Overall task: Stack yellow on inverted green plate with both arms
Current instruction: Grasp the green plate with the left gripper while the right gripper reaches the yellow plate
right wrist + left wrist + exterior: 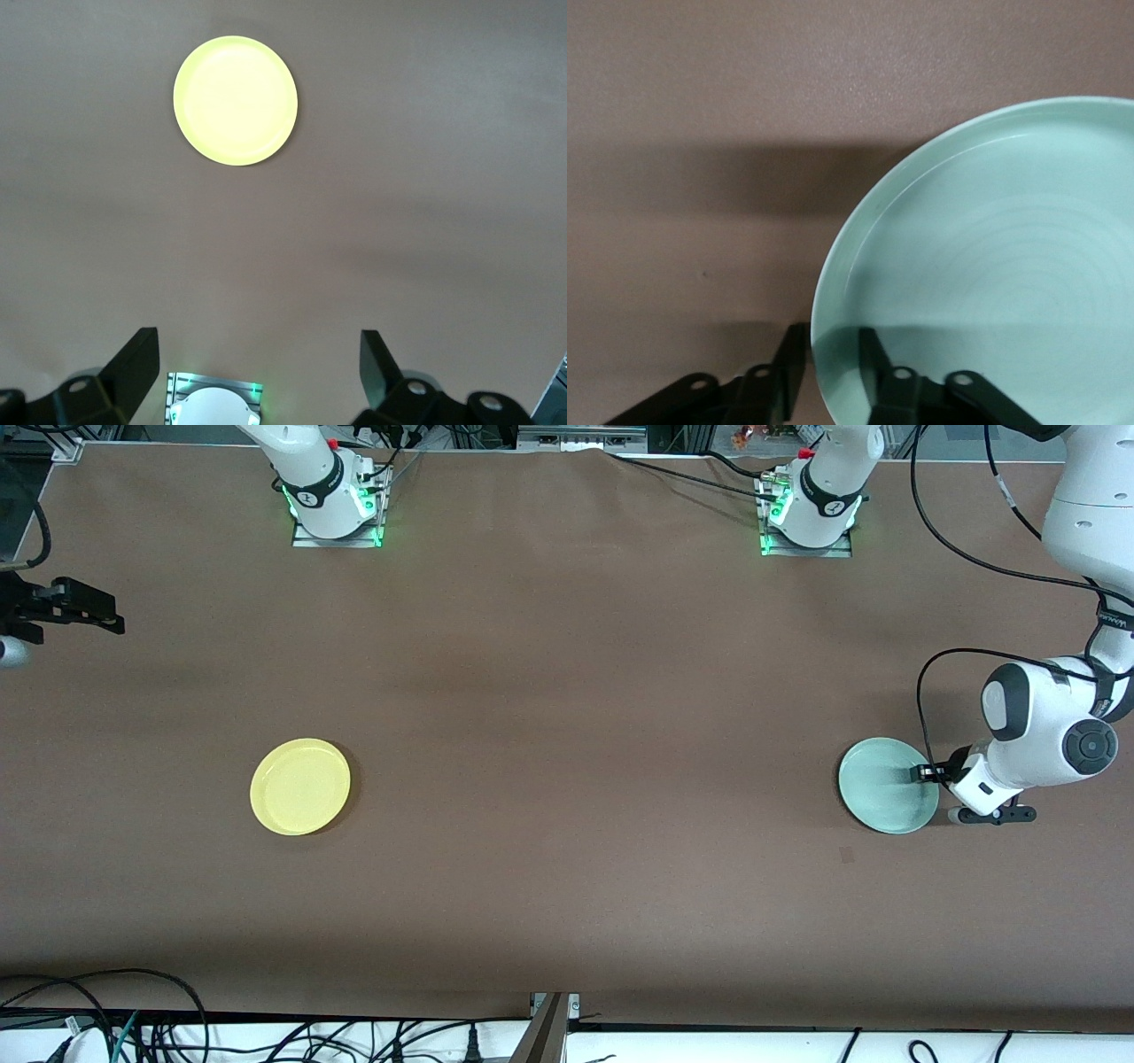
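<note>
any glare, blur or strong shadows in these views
Front view: even light, a soft shadow beside the yellow plate, smearing on the green plate by the left gripper. Left wrist view: a broad dark shadow band across the table, fingers astride the rim. Right wrist view: the yellow plate looks washed out, nearly glowing; the right gripper hangs open.

A brown table (567,691) fills nearly the whole front view, its covering plain and matte with soft shadows across it. Along the table's edge nearest the front camera runs a white ledge (726,1045) strewn with loose black cables (159,1027). At about the middle of that edge a grey metal bracket (545,1027) juts out from under the table.
</note>
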